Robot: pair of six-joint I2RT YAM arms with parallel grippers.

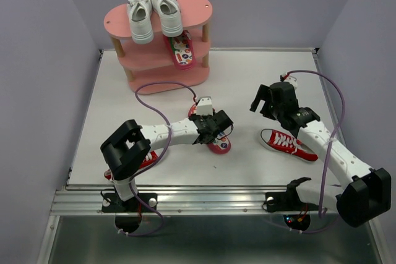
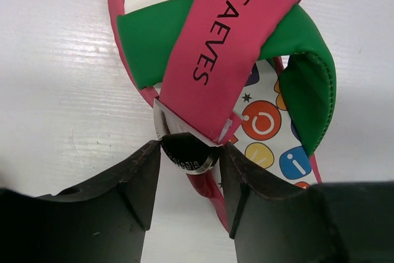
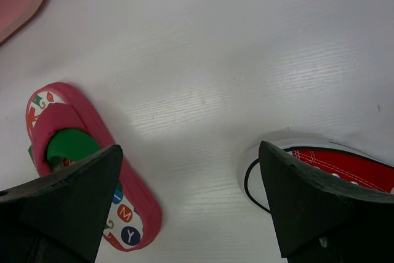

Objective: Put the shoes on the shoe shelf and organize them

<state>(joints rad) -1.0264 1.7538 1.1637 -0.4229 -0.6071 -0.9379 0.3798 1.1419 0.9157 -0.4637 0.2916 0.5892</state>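
Centre frame, the left gripper [image 2: 189, 149] is half open at a red flip-flop [image 2: 246, 35] on the table [image 1: 247, 78]; at right, the right gripper [image 3: 189, 149] hangs wide open beside a red sneaker [image 1: 288, 143]. Upper left, white sneakers [image 1: 141, 15] top the pink shoe shelf [image 1: 117, 20].

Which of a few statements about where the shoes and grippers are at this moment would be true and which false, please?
1. Both white sneakers stand on the top tier of the shoe shelf. True.
2. The right gripper holds a red sneaker. False: it is open and empty, and the sneaker lies on the table.
3. One flip-flop lies on the shelf's middle tier. True.
4. The left gripper hangs over bare table. False: its fingers are half open around the strap end of a second flip-flop that lies on the table.
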